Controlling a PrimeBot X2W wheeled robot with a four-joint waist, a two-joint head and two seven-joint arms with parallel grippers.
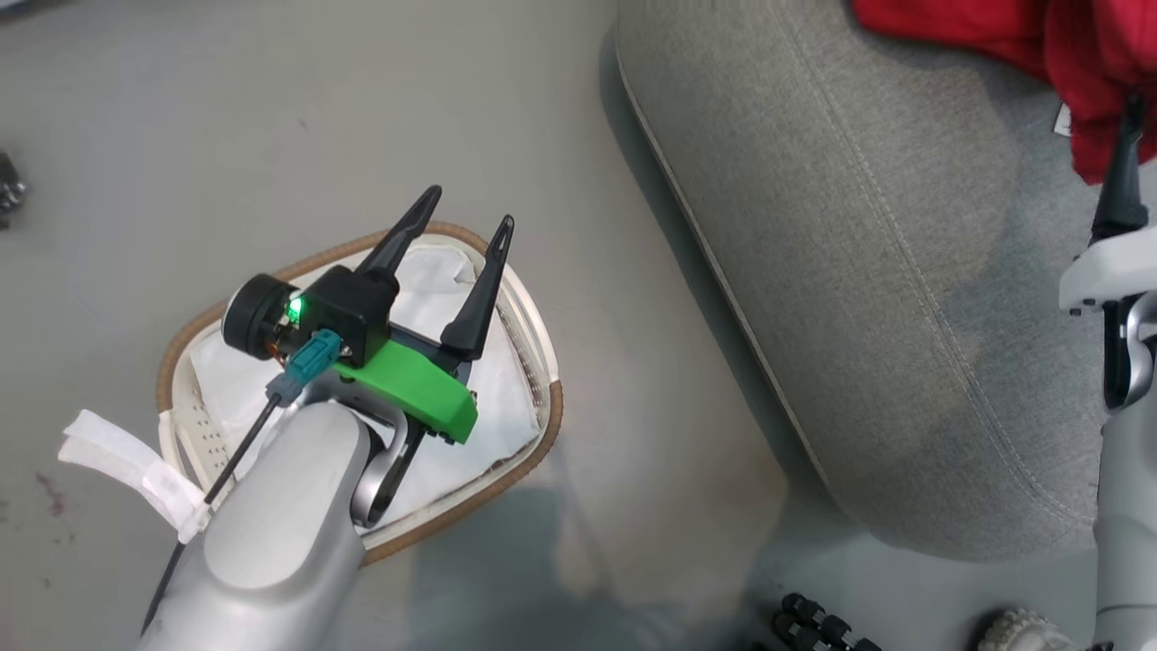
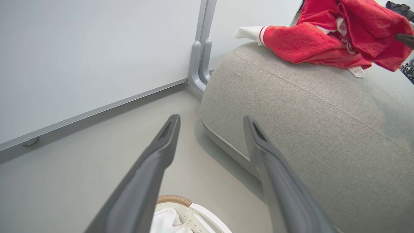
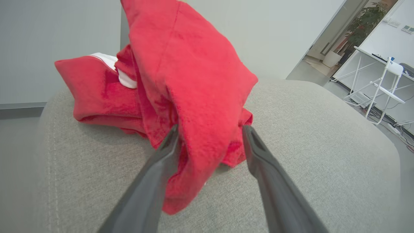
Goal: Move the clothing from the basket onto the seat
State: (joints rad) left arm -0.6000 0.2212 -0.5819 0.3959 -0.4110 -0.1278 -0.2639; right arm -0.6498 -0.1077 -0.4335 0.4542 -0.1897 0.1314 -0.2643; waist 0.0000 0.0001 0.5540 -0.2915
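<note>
Red clothing (image 1: 976, 23) lies at the far right of the grey seat (image 1: 859, 271). In the right wrist view one red garment (image 3: 97, 90) with white trim rests on the seat (image 3: 307, 129). Part of the same garment (image 3: 194, 81) hangs between the spread fingers of my right gripper (image 3: 211, 127), draped against the left one. That gripper is open just above the cushion. My left gripper (image 1: 471, 205) is open and empty over the basket (image 1: 553, 407), which holds a white liner sheet (image 1: 434, 289). In the left wrist view my left gripper (image 2: 212, 117) points toward the seat (image 2: 307, 113) and the clothing (image 2: 307, 42).
The basket stands on the grey floor left of the seat's rounded edge. A white wall panel with a grey post (image 2: 202, 48) runs behind. Dark objects (image 1: 813, 624) lie at the lower edge near the robot's base. A white folding frame (image 3: 385, 84) stands beyond the seat.
</note>
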